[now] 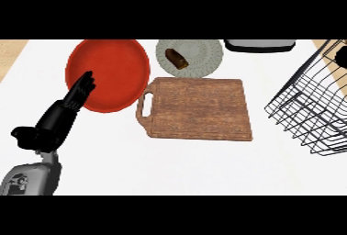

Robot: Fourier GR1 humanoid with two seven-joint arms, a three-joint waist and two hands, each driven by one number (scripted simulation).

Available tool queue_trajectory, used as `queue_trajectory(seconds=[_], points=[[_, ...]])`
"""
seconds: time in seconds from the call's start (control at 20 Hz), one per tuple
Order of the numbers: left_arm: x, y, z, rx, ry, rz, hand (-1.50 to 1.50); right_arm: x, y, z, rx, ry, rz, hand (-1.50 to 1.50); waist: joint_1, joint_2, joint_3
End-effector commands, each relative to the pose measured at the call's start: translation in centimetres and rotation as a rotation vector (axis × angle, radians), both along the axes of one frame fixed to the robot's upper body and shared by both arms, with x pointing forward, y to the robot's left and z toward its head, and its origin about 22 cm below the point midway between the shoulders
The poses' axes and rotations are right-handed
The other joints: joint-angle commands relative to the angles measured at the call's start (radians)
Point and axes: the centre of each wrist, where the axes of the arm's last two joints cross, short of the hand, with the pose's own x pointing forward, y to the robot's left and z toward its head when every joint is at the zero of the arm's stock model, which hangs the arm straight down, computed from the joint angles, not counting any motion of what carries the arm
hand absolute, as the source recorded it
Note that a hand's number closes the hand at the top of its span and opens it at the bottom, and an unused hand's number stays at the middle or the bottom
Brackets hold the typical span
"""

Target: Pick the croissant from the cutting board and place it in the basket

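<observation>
My left robot hand (62,114) is at the left of the desk (169,165), released, with its fingers straight and pointing away from me. Their tips lie over the left part of the red plate (112,50). It holds nothing.

Just to its right is the cutting board (200,108), with its handle turned toward that hand. The top of the board is bare: I see no croissant on it. Beyond the board, a grey plate (203,57) carries a small dark brown piece (176,57) lying slantwise. It does not look to me like the croissant, though I cannot rule that out.

Well to the right, the wire basket (305,110) stands tilted at the edge of view. Behind its upper wires, at the very edge, is a dark shape that I take for my right robot hand (341,57). Whether it is grasping anything I cannot tell. The croissant shows nowhere in the basket's visible part either.

The croissant may be hidden in that right robot hand. If so, it is already over the basket's far side and only needs to go straight down. The right robot hand is much the nearer one to the basket. The left has the whole board between itself and the basket, so I judge it should stay where it is.

A dark grey object (260,44) sits at the far edge of the desk.
</observation>
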Motion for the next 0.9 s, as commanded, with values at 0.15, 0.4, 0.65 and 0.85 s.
queue_trajectory(seconds=[0.15, 0.4, 0.65, 0.85], points=[[-0.7, 0.0, -0.9, 0.001, -0.001, -0.006, 0.00, 0.3, -1.9, -2.5, -0.087, 0.006, -0.023, 1.50, 0.004, 0.000, 0.000], [0.5, -0.2, 0.0, -0.005, 0.001, 0.003, 0.00, 0.1, -4.8, -3.6, -0.024, -0.183, -0.117, -1.50, 0.003, 0.001, 0.000], [-0.9, -1.0, -1.4, 0.005, -0.020, 0.000, 0.00, -0.1, -6.7, -3.6, -0.066, -0.114, -0.055, -1.50, 0.003, 0.000, 0.000], [-0.7, 0.0, -0.2, 0.001, 0.001, 0.007, 0.00, -0.4, -6.7, -1.6, -0.094, -0.152, -0.027, -1.50, 0.001, -0.001, 0.000]])
